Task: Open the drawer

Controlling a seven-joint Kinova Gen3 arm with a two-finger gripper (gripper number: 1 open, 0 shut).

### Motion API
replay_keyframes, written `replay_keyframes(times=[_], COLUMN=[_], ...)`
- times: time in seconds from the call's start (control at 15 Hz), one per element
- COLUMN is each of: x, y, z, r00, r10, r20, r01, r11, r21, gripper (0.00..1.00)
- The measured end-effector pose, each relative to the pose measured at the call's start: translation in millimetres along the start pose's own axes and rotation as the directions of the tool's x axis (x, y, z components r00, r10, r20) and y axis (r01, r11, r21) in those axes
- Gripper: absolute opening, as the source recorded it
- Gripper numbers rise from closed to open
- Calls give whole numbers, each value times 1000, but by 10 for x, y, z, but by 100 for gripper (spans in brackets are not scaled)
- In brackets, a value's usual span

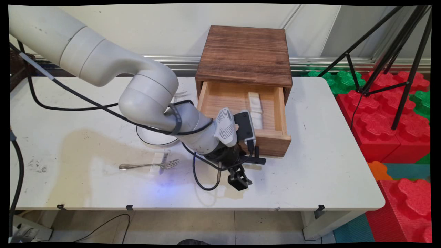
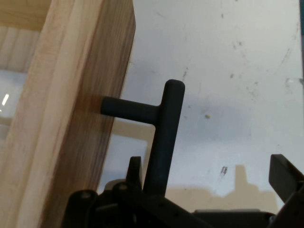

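**Wood drawer pulled out, black handle between wide jaws**

Wood is the frame of everything here: a dark-stained wooden box stands at the far side of the white table, and its pale wooden drawer is drawn well out toward the near edge. Two white rectangular blocks lie end to end on the drawer's floor.

On the drawer's front sits a black T-shaped handle, a short stem out of the wood with a crossbar at its end. The arm reaches low across the table, and its jaws stand wide apart around that crossbar with one finger hooked behind it. In the hand view the bar lies close by one finger and well apart from the other finger, so it is off-centre in the gap.

As a judgement, a squeeze from this pose would meet the bar on one side first and nudge the drawer along its slide; shifting the hand so the bar sits midway would give a squarer hold. Any push or pull is best kept along the stem's line, since the drawer slides only that way.

A silver metal fork lies on the table to the arm's other side, near a white round plate half hidden behind it.
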Motion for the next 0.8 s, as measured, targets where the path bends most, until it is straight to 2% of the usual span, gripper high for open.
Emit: replay_keyframes(times=[0.8], x=[-48], y=[192], z=[-10], r00=[1000], r10=[8], r20=[6], r01=[-8], r11=[1000], r21=[-26], gripper=[100])
